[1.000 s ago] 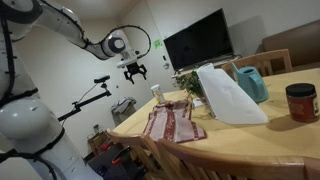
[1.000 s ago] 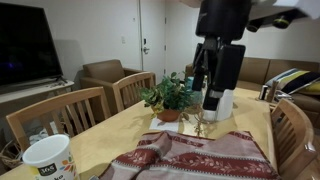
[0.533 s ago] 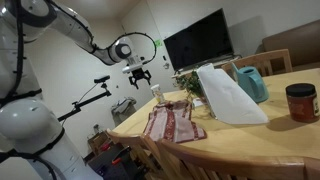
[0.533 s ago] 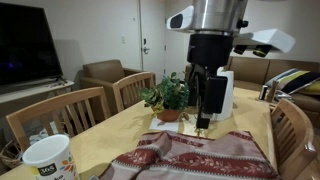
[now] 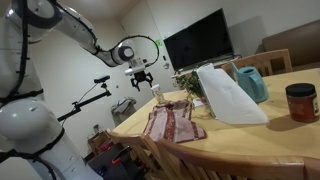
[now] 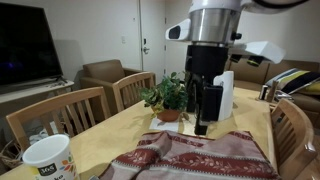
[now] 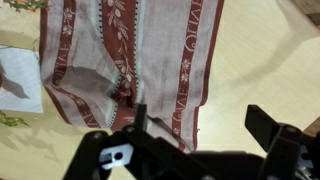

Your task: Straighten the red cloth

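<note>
The red cloth (image 5: 172,122) lies wrinkled on the wooden table (image 5: 280,135), near its corner. It is dull red with paler stripes. It also shows in an exterior view (image 6: 200,156) and in the wrist view (image 7: 130,50), where a fold bunches its left part. My gripper (image 5: 140,77) hangs in the air above the table's end, apart from the cloth. In an exterior view it (image 6: 203,122) hovers over the cloth's far edge. In the wrist view the gripper (image 7: 200,125) is open and empty, with its jaws wide apart over the cloth's edge and bare table.
A large white bag-like sheet (image 5: 228,95) lies beside the cloth. A potted plant (image 6: 168,97), a teal pitcher (image 5: 252,83), a red jar (image 5: 300,102) and a white mug (image 6: 48,160) stand on the table. Wooden chairs (image 6: 60,115) line its side.
My gripper has moved a little lower and closer to the cloth's far end. It stays open. The cloth has not moved.
</note>
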Tool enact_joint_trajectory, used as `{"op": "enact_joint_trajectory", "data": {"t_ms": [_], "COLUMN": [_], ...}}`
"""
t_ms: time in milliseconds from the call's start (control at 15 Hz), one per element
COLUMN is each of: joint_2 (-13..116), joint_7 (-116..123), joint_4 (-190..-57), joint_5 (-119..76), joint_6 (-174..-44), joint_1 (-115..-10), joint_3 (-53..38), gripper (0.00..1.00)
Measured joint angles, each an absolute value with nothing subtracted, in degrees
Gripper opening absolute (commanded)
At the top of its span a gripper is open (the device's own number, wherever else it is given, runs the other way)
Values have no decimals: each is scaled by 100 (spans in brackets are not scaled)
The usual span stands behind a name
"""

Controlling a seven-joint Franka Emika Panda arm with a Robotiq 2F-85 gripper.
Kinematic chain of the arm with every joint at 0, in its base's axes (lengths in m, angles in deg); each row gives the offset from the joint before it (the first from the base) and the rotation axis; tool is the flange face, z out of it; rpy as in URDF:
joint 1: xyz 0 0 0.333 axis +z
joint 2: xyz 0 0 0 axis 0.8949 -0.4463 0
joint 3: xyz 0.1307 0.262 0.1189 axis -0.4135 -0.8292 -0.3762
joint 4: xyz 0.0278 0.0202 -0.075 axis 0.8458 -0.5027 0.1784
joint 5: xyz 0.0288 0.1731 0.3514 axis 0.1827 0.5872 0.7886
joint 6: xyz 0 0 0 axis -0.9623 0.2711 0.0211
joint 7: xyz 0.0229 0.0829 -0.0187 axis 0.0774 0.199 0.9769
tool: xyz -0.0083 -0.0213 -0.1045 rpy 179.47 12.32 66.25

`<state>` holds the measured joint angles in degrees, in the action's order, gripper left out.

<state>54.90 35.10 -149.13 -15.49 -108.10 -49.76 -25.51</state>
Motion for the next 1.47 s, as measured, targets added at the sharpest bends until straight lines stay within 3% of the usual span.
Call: {"op": "enact_joint_trajectory", "data": {"t_ms": [400,533,600,667,800,1200,1267,1333,1467], "joint_2": [4226,3832,3654,3490,3225,3089,3089,3089,3072], "joint_7": [4273,4277,4277,4277,4277,4277,4277,4277,4259], "joint_4": [-14450,-14151,-14001,-13851,-13597,-13426,-13423,-13422,-13423], "joint_5": [-1225,-1226,-1226,-1227,-1234,-1235,-1235,-1235,-1269], "joint_6": [-11800,-11952,-12026,-12090,-12193,-12205,-12205,-12205,-12204], "joint_1": [-5320,-5406,-5431,-5449,-5467,-5469,-5469,-5469,-5471], "joint_3": [-2741,-2815,-2848,-2882,-2946,-2975,-2976,-2976,-2979], "gripper": [100,72,66,83,67,66,41,41,26]}}
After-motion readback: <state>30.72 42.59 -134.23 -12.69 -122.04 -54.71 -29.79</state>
